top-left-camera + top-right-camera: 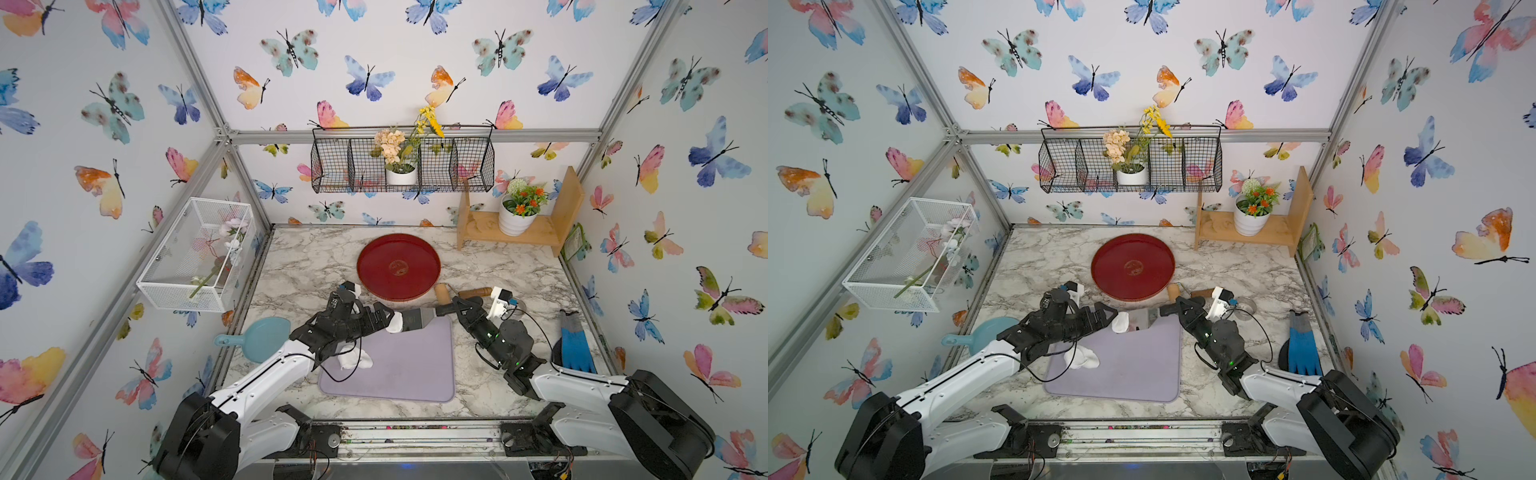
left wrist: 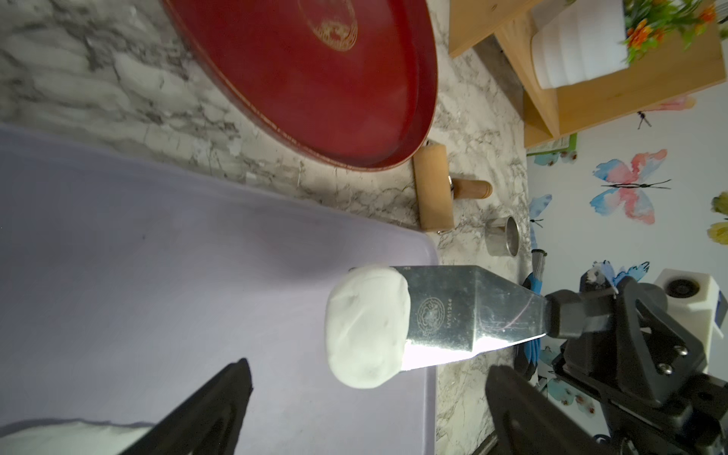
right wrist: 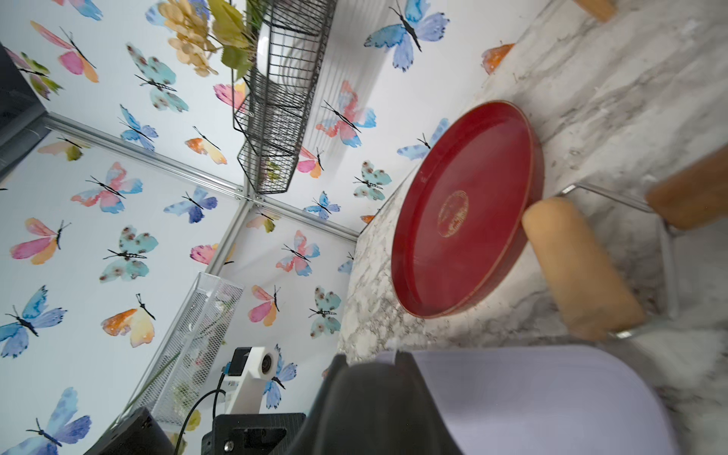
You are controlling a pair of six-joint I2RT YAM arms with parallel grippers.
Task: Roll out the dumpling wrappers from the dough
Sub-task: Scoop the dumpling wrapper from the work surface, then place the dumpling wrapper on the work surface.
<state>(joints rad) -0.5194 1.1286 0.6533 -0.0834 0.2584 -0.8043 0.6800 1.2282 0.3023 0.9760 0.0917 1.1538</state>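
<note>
1 scraper (image 2: 465, 315) clamped in right gripper (image 1: 446, 309), carrying 1 dumpling wrapper (image 2: 366, 327); left gripper (image 1: 384, 321) wide apart. 1 dough lump (image 1: 353, 360), mat's (image 1: 411, 370) 9 o'clock.

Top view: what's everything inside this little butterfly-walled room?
dumpling wrapper: one, white, on scraper blade
dough: one lump, white, on mat's left side
scraper: one, steel, in right gripper
mat: one, lilac, table centre
tray: one, red, behind mat
roller: one, wooden, beside tray
cutter ring: one, steel, near roller
scoop: one, teal, table's left edge
glove: one, blue, table's right edge
potted flowers: two, white pots, wooden shelf and black wire basket
mesh basket: one, white, left wall
left gripper: one, black, open, facing wrapper
right gripper: one, black, shut on scraper
</note>
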